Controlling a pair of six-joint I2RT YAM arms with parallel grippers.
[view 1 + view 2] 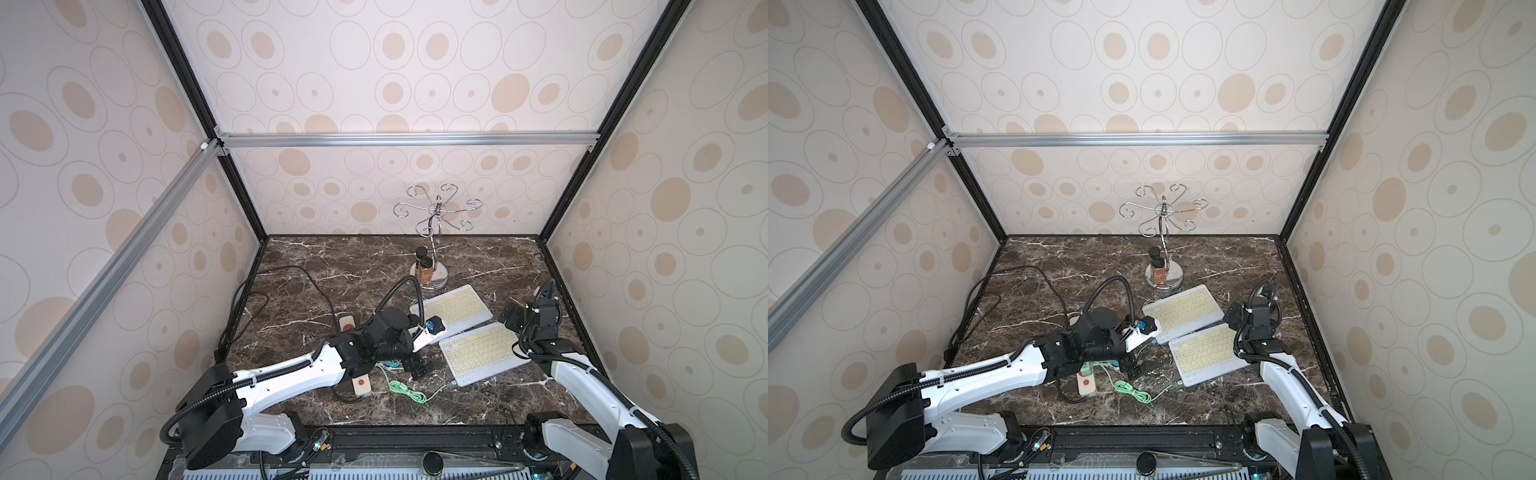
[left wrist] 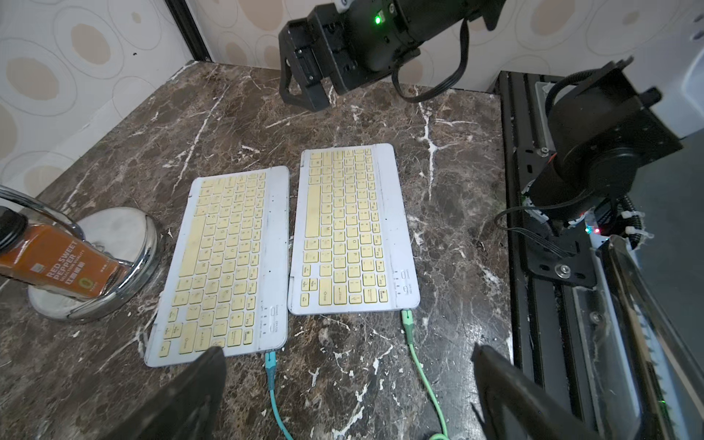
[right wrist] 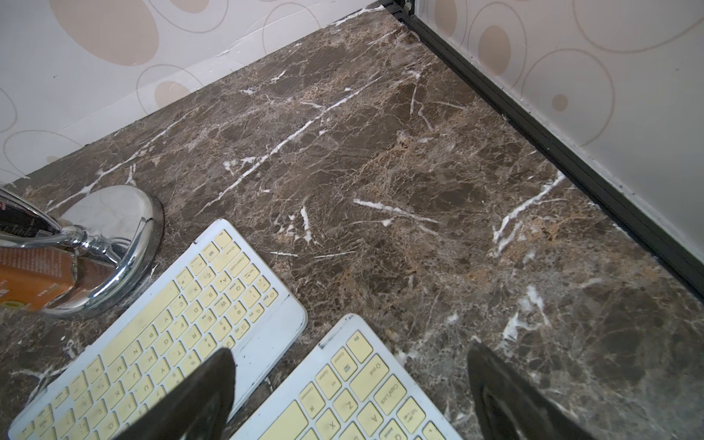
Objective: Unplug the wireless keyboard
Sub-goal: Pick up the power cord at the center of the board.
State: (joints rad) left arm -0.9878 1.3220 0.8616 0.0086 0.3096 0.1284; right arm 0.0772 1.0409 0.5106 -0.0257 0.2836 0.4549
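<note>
Brown marble worktop point(image 3: 381, 171), two pale wireless keyboards lying side by side, both plugged in: the far keyboard point(image 2: 224, 263) has a teal cable point(image 2: 271, 381), the near keyboard point(image 2: 350, 228) a green cable point(image 2: 409, 331). Over by the plugs the left end effector point(image 2: 348, 352) hangs with fingers wide apart, gripping nothing. Same deal for the right end effector point(image 3: 350, 350), spread wide over the keyboards' opposite ends.

The far keyboard point(image 1: 451, 309) lies beside the near keyboard point(image 1: 484, 353), stand point(image 1: 441, 277) behind both, power strip point(image 1: 360, 384) leftward.

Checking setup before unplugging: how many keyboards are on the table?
2. The far keyboard lies beside the chrome stand, on a teal cable; the near keyboard alongside, on a green cable. None seems hidden.
</note>
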